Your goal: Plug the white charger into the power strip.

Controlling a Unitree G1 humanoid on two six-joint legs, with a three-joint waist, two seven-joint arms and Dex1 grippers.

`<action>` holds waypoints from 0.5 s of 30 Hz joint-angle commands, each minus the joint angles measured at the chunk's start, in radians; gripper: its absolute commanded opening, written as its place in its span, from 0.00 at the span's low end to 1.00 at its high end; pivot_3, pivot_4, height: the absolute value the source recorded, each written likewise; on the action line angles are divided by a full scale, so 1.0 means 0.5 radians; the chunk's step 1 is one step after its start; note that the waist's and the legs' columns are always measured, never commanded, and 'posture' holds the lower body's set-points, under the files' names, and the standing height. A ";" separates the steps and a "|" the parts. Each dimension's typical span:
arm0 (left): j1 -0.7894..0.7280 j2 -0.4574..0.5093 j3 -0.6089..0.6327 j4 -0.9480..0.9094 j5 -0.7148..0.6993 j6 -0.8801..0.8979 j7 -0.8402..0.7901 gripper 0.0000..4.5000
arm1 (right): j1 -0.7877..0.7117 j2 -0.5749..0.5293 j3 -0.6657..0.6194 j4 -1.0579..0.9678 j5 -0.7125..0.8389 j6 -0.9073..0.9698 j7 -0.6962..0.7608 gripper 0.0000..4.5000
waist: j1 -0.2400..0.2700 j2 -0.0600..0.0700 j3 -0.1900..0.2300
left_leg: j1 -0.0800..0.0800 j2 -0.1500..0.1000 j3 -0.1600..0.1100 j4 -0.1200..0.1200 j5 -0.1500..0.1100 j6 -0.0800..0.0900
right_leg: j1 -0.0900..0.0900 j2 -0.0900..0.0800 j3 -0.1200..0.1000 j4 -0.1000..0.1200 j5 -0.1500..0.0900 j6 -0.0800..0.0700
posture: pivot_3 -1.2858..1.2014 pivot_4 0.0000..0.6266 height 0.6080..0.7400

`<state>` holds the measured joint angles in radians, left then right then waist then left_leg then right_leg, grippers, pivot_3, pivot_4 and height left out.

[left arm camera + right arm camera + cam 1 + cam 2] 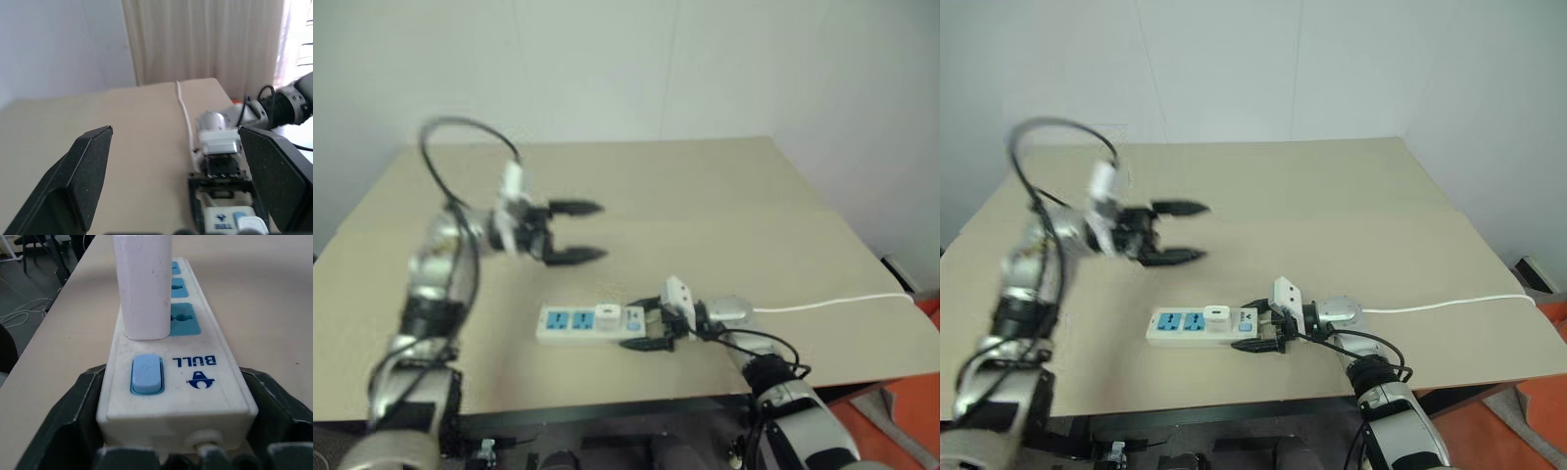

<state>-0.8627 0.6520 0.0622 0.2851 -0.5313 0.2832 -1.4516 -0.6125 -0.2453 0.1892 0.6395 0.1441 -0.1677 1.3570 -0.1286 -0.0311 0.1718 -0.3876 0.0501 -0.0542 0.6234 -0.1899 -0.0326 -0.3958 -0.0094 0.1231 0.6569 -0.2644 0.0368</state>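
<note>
The power strip (570,322) lies near the table's front edge, with its blue sockets facing up. The white charger (607,315) stands upright in the socket nearest the switch (146,374). In the right wrist view the charger (143,284) rises just past that blue switch. My right gripper (651,329) is opening around the strip's switch end, one black finger (73,406) against each long side. My left gripper (603,231) hangs open above the table, up and to the left of the strip, holding nothing and pointing right.
The strip's thin white cord (832,302) runs right to the table's edge. The tan table (724,186) stretches back to a white wall. An orange floor patch (911,392) lies beyond the right corner.
</note>
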 commanded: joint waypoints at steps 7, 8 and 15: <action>0.148 0.252 0.103 0.117 0.071 -0.056 -0.072 1.00 | 0.106 -0.305 -0.103 -0.561 0.131 0.212 0.038 0.99 | 0.037 0.002 0.002 | -0.018 0.000 0.000 0.003 0.000 0.000 | -0.016 -0.001 -0.001 0.001 0.000 0.000 | 0.52 0.24 1.00; 0.186 0.276 0.116 0.102 0.073 -0.061 -0.064 1.00 | 0.142 -0.375 -0.125 -0.650 0.156 0.240 0.049 0.99 | 0.056 0.003 0.003 | -0.021 0.000 -0.001 0.003 0.000 0.000 | -0.018 -0.001 -0.003 0.000 0.000 0.000 | 0.52 0.24 1.00; 0.537 0.430 0.252 -0.057 0.046 -0.023 0.015 1.00 | 0.385 -0.857 -0.409 -1.103 0.393 0.487 0.043 0.99 | 0.085 0.004 0.005 | -0.026 -0.001 0.002 0.002 -0.001 0.001 | -0.021 -0.006 -0.004 -0.006 -0.001 0.000 | 0.52 0.24 1.00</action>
<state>-0.6077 0.8396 0.1446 0.3124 -0.4955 0.2679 -1.4520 -0.4262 -0.6454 0.0364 0.1530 0.2929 0.0494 1.3750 -0.0860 -0.0289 0.1743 -0.4001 0.0496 -0.0526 0.6245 -0.1904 -0.0319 -0.4060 -0.0124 0.1214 0.6542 -0.2649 0.0371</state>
